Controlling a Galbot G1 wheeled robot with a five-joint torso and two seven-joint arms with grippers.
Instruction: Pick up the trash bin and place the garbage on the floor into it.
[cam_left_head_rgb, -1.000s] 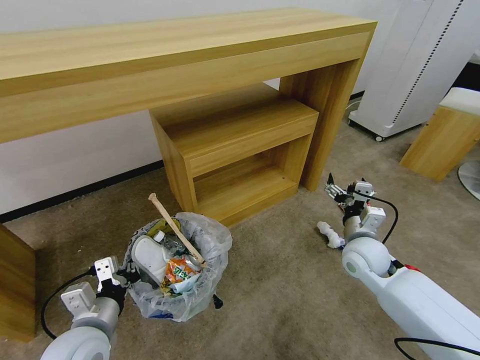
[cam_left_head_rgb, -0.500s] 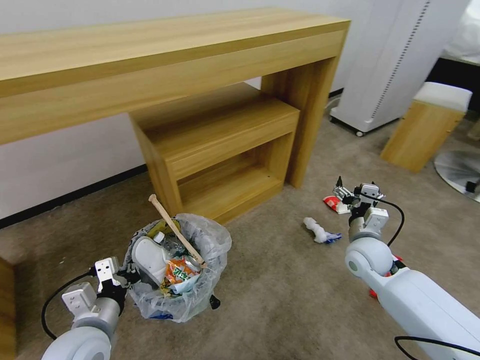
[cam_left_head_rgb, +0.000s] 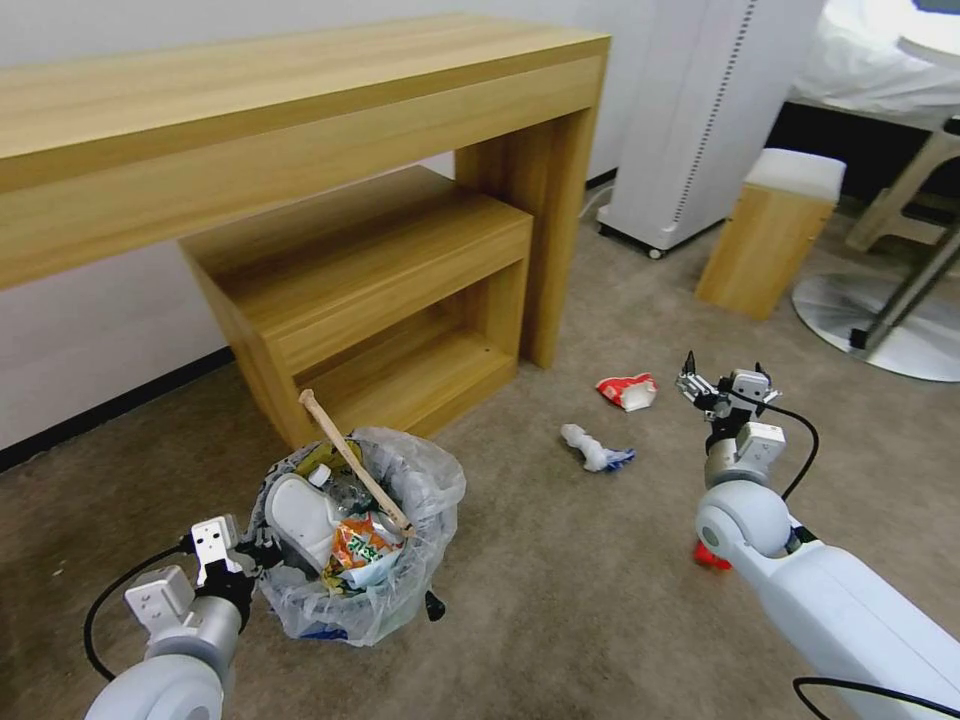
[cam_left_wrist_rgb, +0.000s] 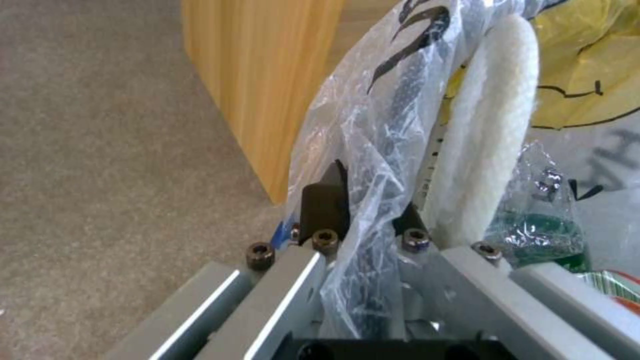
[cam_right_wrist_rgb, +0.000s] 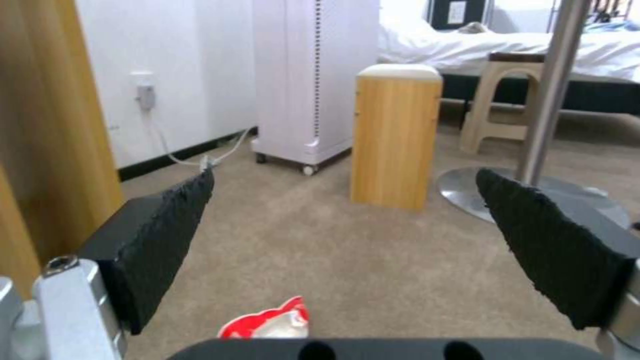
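Beige carpet (cam_left_head_rgb: 560, 600) fills the foreground, running back to a long wooden desk (cam_left_head_rgb: 300, 110) with a low shelf unit (cam_left_head_rgb: 370, 290) tucked beneath it. Nearest the robot, the left gripper (cam_left_wrist_rgb: 363, 210) is clamped on the bag-covered rim of the trash bin (cam_left_head_rgb: 400, 590), one finger outside the plastic and one inside, and the bin hangs low at the robot's left side. It's well loaded: a white slipper (cam_left_head_rgb: 300, 515), a wooden stick (cam_left_head_rgb: 350, 460) poking up and out, colourful wrappers, a green-label bottle (cam_left_wrist_rgb: 533, 240).

On the other side, the right gripper (cam_left_head_rgb: 722, 385) hovers above the carpet with its jaws spread wide and nothing between them. A bit of red peeks out on the floor beside that arm's elbow (cam_left_head_rgb: 712, 556). Just ahead, a crumpled white paper wad with a blue scrap (cam_left_head_rgb: 592, 450) lies on the carpet, and beyond it a red-and-white wrapper (cam_left_head_rgb: 628, 390), which also sits low in front of the open fingers (cam_right_wrist_rgb: 157, 240) in the right wrist view.

So we're in the collecting phase, I'd say, with a few pieces left. The next move calls for dropping the open right gripper onto one of those pieces, probably the wrapper, pinching it off the soft pile, then carrying it across to the bin.
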